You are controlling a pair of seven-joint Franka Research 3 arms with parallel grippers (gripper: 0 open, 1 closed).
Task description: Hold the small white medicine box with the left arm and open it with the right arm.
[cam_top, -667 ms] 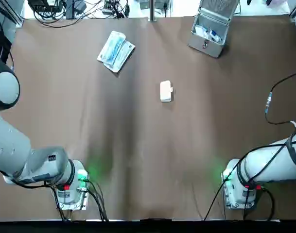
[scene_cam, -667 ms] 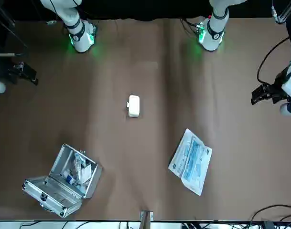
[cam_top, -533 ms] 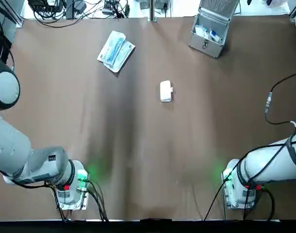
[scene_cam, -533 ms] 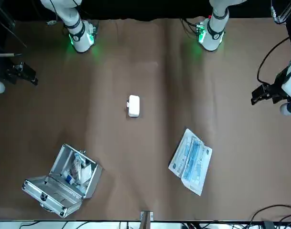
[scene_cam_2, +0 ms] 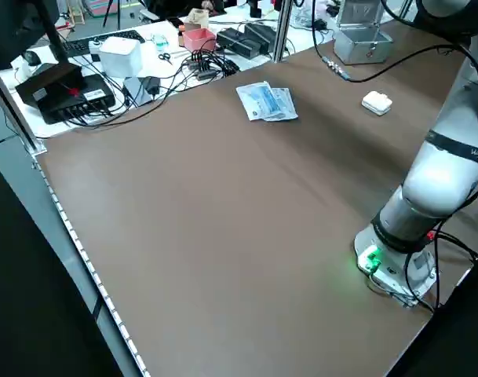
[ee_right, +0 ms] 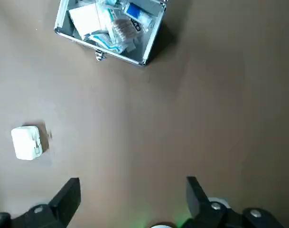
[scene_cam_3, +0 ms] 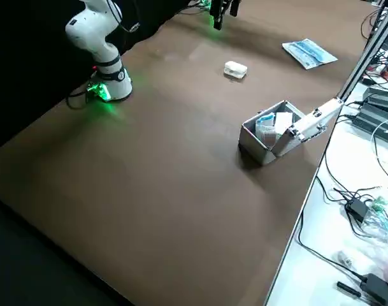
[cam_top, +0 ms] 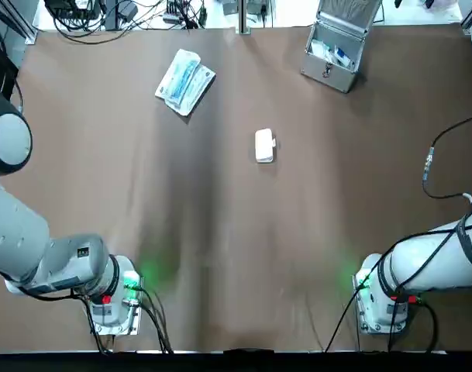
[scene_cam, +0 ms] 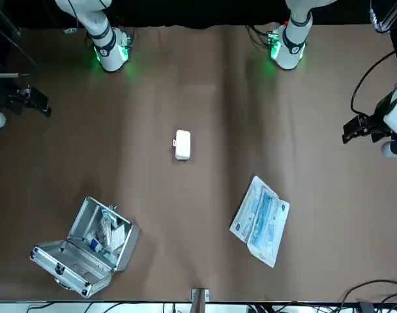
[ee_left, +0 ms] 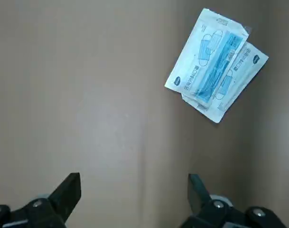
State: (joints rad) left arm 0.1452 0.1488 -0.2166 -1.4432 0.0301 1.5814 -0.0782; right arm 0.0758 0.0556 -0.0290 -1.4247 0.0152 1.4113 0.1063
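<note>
The small white medicine box lies closed, flat on the brown table near its middle, also seen in the front view and the right wrist view. My left gripper hangs high over the table's left side, open, with nothing between its fingers; the box does not show in its view. My right gripper hangs high over the right side, open and empty, well away from the box. In the front view the left gripper and the right gripper sit at the picture's edges.
A packet of blue face masks lies at the far left of the table. An open metal case with small supplies stands at the far right. Cables run along the far edge. Both arm bases stand at the near edge.
</note>
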